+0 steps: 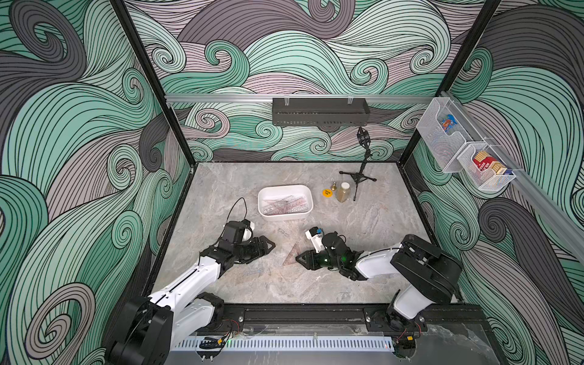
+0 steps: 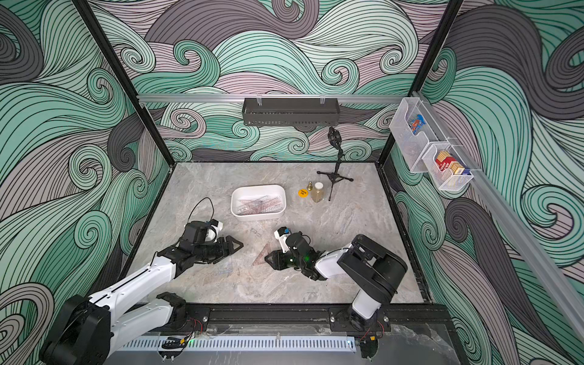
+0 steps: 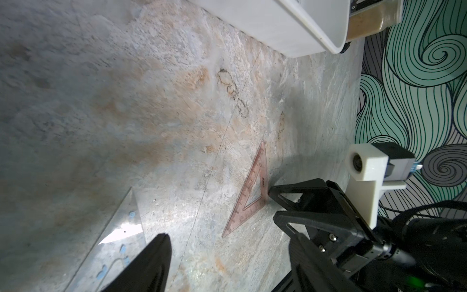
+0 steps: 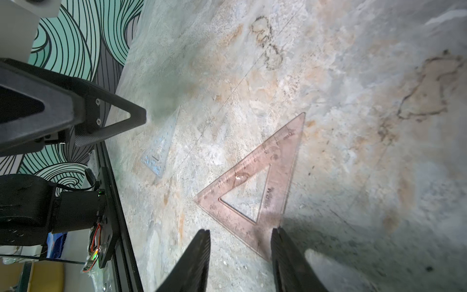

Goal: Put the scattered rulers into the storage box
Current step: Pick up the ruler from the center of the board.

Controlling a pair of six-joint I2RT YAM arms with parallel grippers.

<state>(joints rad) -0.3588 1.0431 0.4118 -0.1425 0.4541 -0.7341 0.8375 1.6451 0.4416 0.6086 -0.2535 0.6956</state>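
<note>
A capped jar (image 1: pixel 343 192) stands beside a black tripod (image 1: pixel 360 174).

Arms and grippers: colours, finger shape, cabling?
The left arm and right arm have white link shells and black joint housings. The left gripper and right gripper carry black, open-frame triangular fingers. A white camera mount sits on each wrist; a black cable loops above the left one.

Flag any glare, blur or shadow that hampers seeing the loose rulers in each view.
Left wrist view: a white glare patch washes out part of the bluish triangle. Right wrist view: the pink triangle is sharp, shadow darkening one corner. In both top views: even light, but both barely show against the marbled table.
</note>
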